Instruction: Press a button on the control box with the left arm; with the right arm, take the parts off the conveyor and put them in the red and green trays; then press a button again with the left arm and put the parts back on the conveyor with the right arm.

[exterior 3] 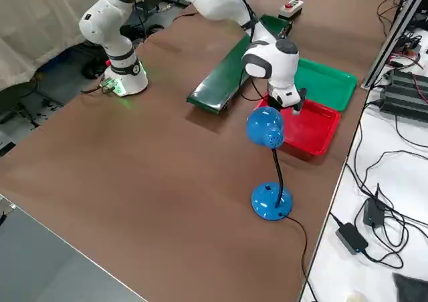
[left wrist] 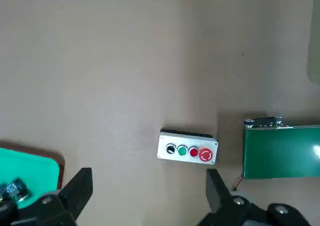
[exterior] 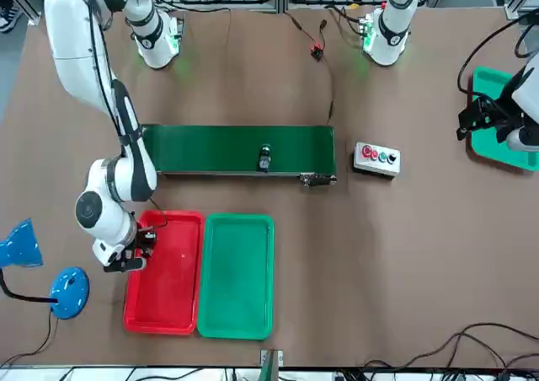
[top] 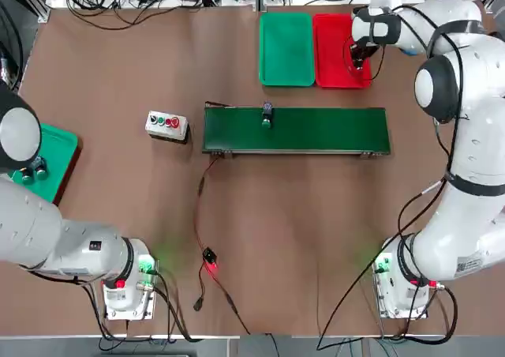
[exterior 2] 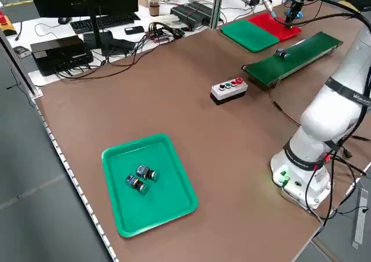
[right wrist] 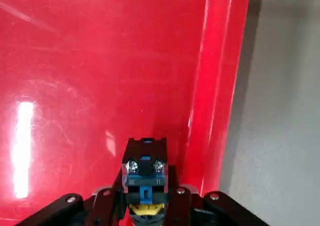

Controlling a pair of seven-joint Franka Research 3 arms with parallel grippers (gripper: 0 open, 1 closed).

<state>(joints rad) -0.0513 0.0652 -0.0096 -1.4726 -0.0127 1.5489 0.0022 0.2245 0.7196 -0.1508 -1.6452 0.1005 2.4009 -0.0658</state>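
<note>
the right gripper (right wrist: pixel 146 172) was closed on a part (right wrist: pixel 145 195), gripping it over the red tray (top: pixel 325 57), near the tray's outer long side, the one away from the green tray (top: pixel 286 50). that wall lay just beside the part, so the lowering likely called for a small shift inward. whether the part touched the tray floor could not be told. another part (top: pixel 267 117) stood on the conveyor (top: pixel 331 132), its long axis across the belt. the left gripper (left wrist: pixel 149 173) hung idle and open at the desk's (top: pixel 260 238) left side.

Glossy plastic shows on the red tray (right wrist: pixel 100 76) and green tray (top: pixel 286 50); the brown tabletop (top: pixel 260 270) looks smooth, fairly matt.
</note>
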